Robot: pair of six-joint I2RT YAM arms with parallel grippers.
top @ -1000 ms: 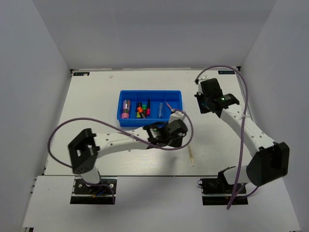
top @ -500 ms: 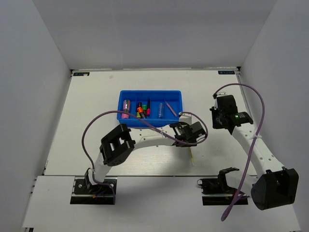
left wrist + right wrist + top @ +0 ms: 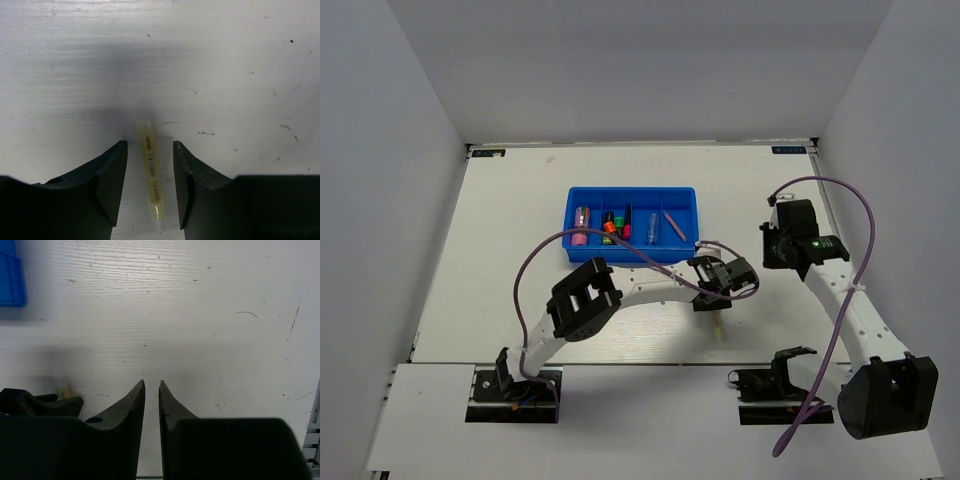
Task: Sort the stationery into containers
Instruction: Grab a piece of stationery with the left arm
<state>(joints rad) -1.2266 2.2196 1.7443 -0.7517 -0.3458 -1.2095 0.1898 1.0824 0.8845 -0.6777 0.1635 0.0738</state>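
Holding left gripper (image 3: 149, 143) fingers apart, straddling but not clamping a pale yellow stick (image 3: 151, 170) that is lying flat on the white table (image 3: 225, 60), near the blue tray (image 3: 630, 192) containing markers (image 3: 610, 226). Holding right gripper (image 3: 151, 384) barely parted, gripping nothing, above the table.

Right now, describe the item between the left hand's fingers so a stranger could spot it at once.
From the right end of the blue tray, come toward the near edge of the table to the left hand. Between its open fingers lies a thin pale yellow stick. It alone lies on the bare table; the markers and another stick sit in the tray.
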